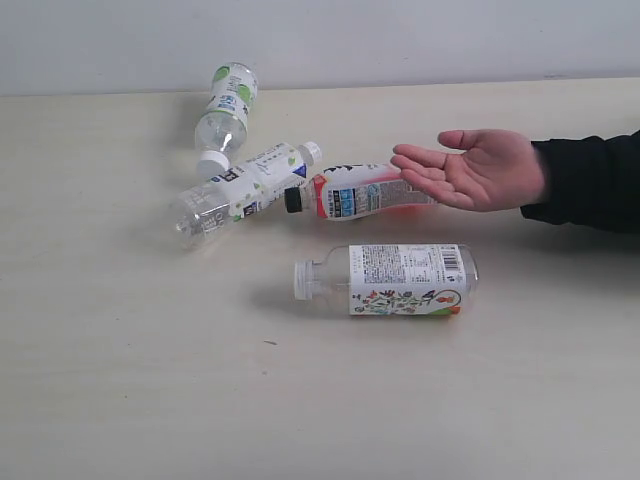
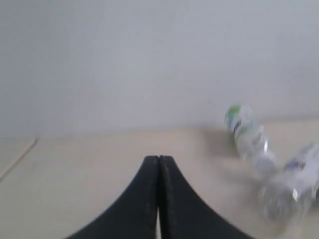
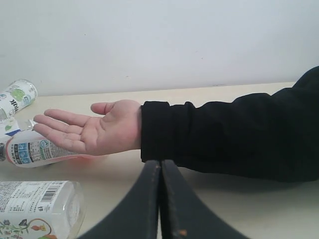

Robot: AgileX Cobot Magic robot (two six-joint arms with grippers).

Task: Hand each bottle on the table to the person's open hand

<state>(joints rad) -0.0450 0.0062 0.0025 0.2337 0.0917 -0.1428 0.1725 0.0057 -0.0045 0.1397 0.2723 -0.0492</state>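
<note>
Exterior view: four clear plastic bottles lie on their sides on the matte, pale wood-grain table (image 1: pixel 120 380). The green-labelled bottle (image 1: pixel 226 110) is at upper left. The white-labelled bottle (image 1: pixel 240 188) is below it. The black-capped bottle (image 1: pixel 355 192) is at centre, its base hidden behind the fingers of the open hand (image 1: pixel 480 168), which is palm up at right. The floral-labelled bottle (image 1: pixel 400 279) lies below centre. A plain grey-white wall (image 1: pixel 300 40) is behind.

Left wrist view: the left gripper (image 2: pixel 159 159) has smooth black curved fingers pressed together, holding nothing. Two blurred bottles lie beyond.

Right wrist view: the right gripper (image 3: pixel 160 163) is likewise closed and empty. Beyond it is a black fabric sleeve (image 3: pixel 224 134).
</note>
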